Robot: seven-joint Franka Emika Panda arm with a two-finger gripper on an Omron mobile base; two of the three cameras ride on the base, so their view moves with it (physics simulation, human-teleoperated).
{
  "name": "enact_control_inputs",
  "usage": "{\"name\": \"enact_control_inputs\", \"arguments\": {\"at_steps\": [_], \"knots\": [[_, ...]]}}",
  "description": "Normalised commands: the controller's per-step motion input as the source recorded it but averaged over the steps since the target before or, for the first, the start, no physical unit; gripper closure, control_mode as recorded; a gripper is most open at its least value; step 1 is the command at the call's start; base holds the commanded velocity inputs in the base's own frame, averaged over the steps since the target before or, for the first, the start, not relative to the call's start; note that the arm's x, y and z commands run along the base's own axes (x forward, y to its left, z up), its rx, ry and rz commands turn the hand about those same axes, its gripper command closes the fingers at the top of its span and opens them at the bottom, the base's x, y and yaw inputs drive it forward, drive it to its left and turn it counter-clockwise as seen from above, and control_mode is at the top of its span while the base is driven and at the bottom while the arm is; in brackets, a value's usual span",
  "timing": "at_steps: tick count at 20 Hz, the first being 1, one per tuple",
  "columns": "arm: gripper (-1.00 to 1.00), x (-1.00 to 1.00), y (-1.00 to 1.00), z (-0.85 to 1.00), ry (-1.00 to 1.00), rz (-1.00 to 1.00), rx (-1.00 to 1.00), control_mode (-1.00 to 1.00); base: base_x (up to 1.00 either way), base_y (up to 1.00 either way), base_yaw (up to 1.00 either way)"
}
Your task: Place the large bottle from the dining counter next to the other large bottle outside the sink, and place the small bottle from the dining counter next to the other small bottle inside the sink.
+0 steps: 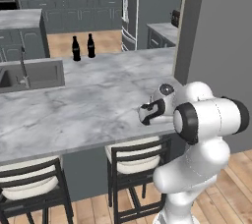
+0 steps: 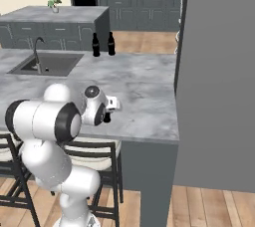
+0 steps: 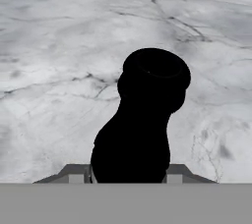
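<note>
The two-finger gripper (image 3: pixel 129 176) is clamped on a black glossy bottle (image 3: pixel 142 120) over the grey-white marble dining counter (image 1: pixel 74 110), so next comes lifting it toward the dark recessed sink (image 1: pixel 34 76)

Two bottles (image 1: pixel 83 47) stand side by side at the far edge of the counter (image 1: pixel 88 105), to the right of the sink (image 1: pixel 29 76), which is set into its left part. Near the front edge, a bottle (image 3: pixel 142 120) stands between the tool (image 3: pixel 129 176) fingers, apparently touching both. Two stools (image 1: pixel 135 161) sit below.
</note>
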Motion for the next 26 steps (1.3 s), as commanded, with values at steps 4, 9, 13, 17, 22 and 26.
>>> {"name": "enact_control_inputs", "arguments": {"at_steps": [4,9,13,17,22,26], "knots": [[1.0,-0.34,0.0,0.88,0.02,-0.01,0.0,-1.0,0.0,0.0,0.0],[1.0,-0.54,0.0,0.78,0.03,-0.01,0.0,-1.0,0.0,0.0,0.0],[1.0,-0.91,-0.01,0.51,0.0,0.0,0.0,-1.0,0.0,0.0,0.0],[1.0,-1.0,-0.12,0.26,-0.03,0.0,0.0,-1.0,0.0,0.0,0.0],[1.0,-1.0,-0.1,0.24,0.0,0.01,0.0,-1.0,0.0,0.0,0.0],[1.0,-1.0,-0.04,0.13,-0.04,0.05,0.0,-1.0,0.0,0.0,0.0]]}}
